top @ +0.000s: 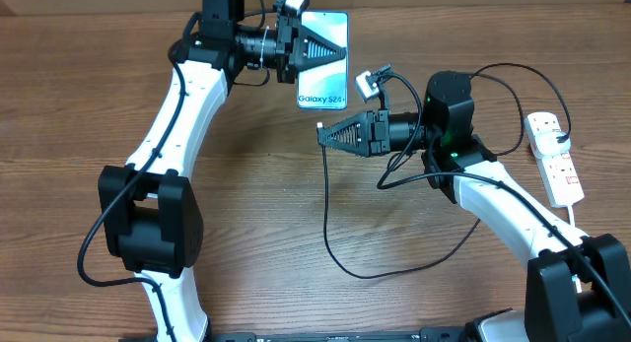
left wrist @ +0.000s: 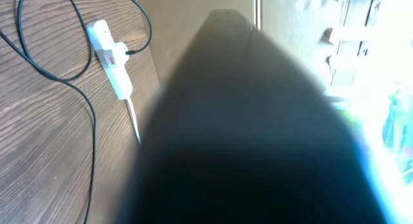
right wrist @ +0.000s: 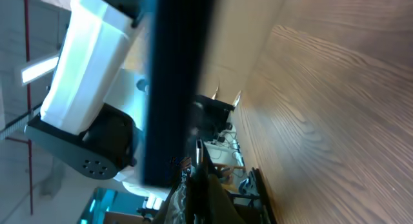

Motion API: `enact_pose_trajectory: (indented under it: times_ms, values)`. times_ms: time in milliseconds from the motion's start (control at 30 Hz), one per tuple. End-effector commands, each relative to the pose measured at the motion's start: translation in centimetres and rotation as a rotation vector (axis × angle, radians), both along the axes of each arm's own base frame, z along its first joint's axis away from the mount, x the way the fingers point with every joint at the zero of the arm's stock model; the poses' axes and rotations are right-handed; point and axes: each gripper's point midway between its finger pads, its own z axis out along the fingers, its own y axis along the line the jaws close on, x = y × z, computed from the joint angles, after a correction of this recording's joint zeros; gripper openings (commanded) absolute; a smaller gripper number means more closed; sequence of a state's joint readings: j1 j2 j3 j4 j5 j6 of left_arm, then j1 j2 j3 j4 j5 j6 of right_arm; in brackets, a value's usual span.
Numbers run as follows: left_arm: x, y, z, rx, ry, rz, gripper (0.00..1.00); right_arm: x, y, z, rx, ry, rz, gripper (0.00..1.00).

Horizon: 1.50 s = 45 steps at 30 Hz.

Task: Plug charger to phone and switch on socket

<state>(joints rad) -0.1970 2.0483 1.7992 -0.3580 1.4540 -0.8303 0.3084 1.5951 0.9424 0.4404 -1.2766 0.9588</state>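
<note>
The phone point(top: 325, 94), its light blue screen reading "Galaxy S24+", is held above the table at the back centre by my left gripper point(top: 340, 52), which is shut on it. In the left wrist view the phone point(left wrist: 245, 121) is a dark blur filling most of the frame. My right gripper point(top: 321, 135) is shut on the plug end of the charger, just below the phone's near edge. The thin black cable point(top: 328, 214) hangs from it and loops over the table. In the right wrist view the plug tip point(right wrist: 199, 150) is close to the phone's dark edge point(right wrist: 177, 88). The socket point(top: 555, 160) lies at the right edge.
The socket point(left wrist: 108, 53) with red switches also shows in the left wrist view, with its white cord and the black cable point(left wrist: 90, 133) on the wood table. My left arm's white link point(right wrist: 90, 62) shows behind the phone in the right wrist view.
</note>
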Motion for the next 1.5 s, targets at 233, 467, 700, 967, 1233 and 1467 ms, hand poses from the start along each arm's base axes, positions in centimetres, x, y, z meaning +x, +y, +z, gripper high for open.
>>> enact_pose_trajectory:
  times_ms: [233,467,700,967,1233,1467]
  values:
    - [-0.4,-0.4,0.1,-0.016,-0.038,-0.03,0.04,-0.1,-0.1,1.5,0.022,-0.043,0.004,0.04]
    - [-0.7,-0.5,0.1,-0.021,-0.027,-0.042,0.05,0.6,-0.2,2.0,0.032,-0.077,-0.03,0.04]
    - [-0.8,-0.5,0.2,-0.022,0.005,-0.047,0.04,1.5,-0.7,1.9,0.028,-0.075,-0.071,0.04]
    - [-0.9,-0.6,0.2,-0.019,0.022,-0.047,0.04,1.6,-0.7,1.9,0.027,-0.075,-0.078,0.04]
    - [-1.5,-1.6,0.2,-0.014,0.054,-0.067,0.04,1.8,-0.8,1.9,0.026,-0.075,-0.092,0.04]
    - [-1.3,-1.8,0.0,-0.005,0.046,-0.058,0.04,1.4,-0.7,1.9,0.028,-0.067,-0.068,0.04]
